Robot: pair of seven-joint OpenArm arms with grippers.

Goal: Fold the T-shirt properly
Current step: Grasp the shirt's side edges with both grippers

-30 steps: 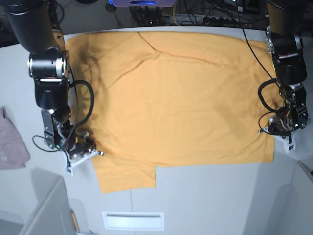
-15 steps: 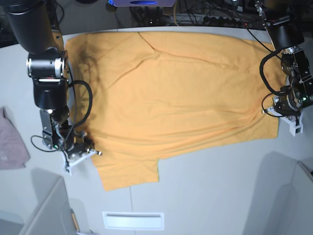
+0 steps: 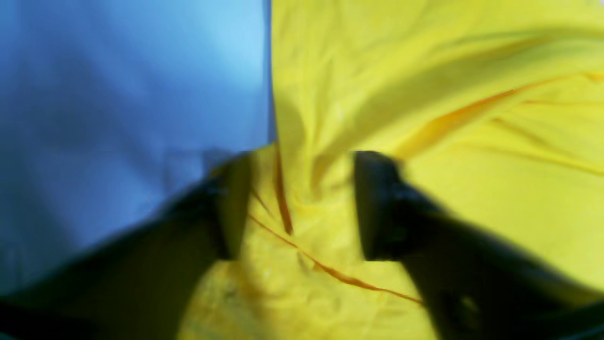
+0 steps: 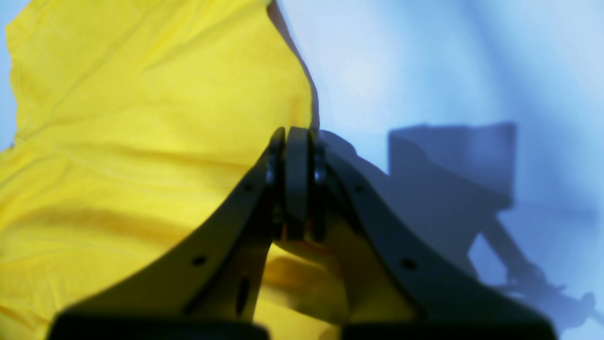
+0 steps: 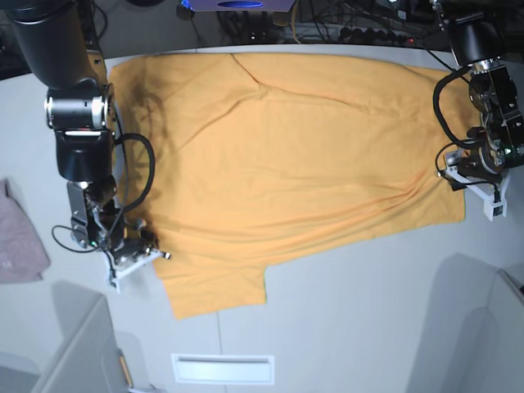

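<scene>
The orange-yellow T-shirt [image 5: 286, 155] lies spread flat over the table, one short sleeve pointing toward the front edge. My left gripper [image 5: 468, 182] sits at the shirt's right edge. In the left wrist view it [image 3: 302, 203] is open, and crumpled T-shirt fabric [image 3: 448, 71] lies loose between the two dark fingers [image 3: 377, 208]. My right gripper [image 5: 149, 250] is at the shirt's left edge, beside the sleeve. The right wrist view shows it [image 4: 297, 189] shut on the shoulder edge of the T-shirt [image 4: 141, 118]. No lettering shows on the upper side.
A small pale pink-grey cloth [image 5: 20, 237] lies at the table's left edge. Cables [image 5: 344, 29] run along the back. Grey panels [image 5: 74, 352] stand at the front corners, with a slot [image 5: 223, 368] between them.
My left gripper dragged the shirt's right front corner toward the back of the table, then opened and let it go. The right gripper stayed shut on the left edge.
</scene>
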